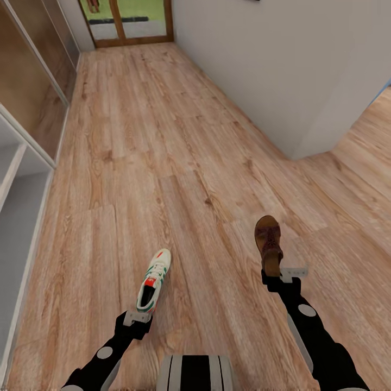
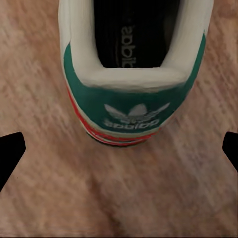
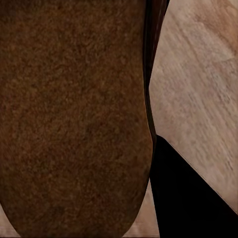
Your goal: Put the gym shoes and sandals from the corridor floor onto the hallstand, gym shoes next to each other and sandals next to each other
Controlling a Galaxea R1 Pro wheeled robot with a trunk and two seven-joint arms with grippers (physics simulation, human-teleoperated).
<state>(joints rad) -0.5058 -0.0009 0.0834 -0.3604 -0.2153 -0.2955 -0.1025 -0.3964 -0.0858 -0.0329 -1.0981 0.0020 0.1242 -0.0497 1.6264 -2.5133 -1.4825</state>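
Shoes can slip from here, so go slow. Your left pincer [image 1: 138, 318] sits right at the heel of one gym shoe [image 1: 153, 279], which points away from you on the corridor floor [image 1: 163, 163]. In the left wrist view the two fingers [image 2: 11, 153] stand wide apart and do not touch the green heel [image 2: 130, 106], so that pincer looks released. If the shoe is not held, it stays on the floor when you lift.

Your right pincer [image 1: 284, 274] is at the near end of one sandal [image 1: 268, 243]. You cannot tell if it is clenched, since the brown sole [image 3: 74, 114] hides the fingers. A hold at the very end can let the sandal tip and drop.

At the far left edge is the hallstand [image 1: 16, 228]. Turn gently, or a shoe may bump it.
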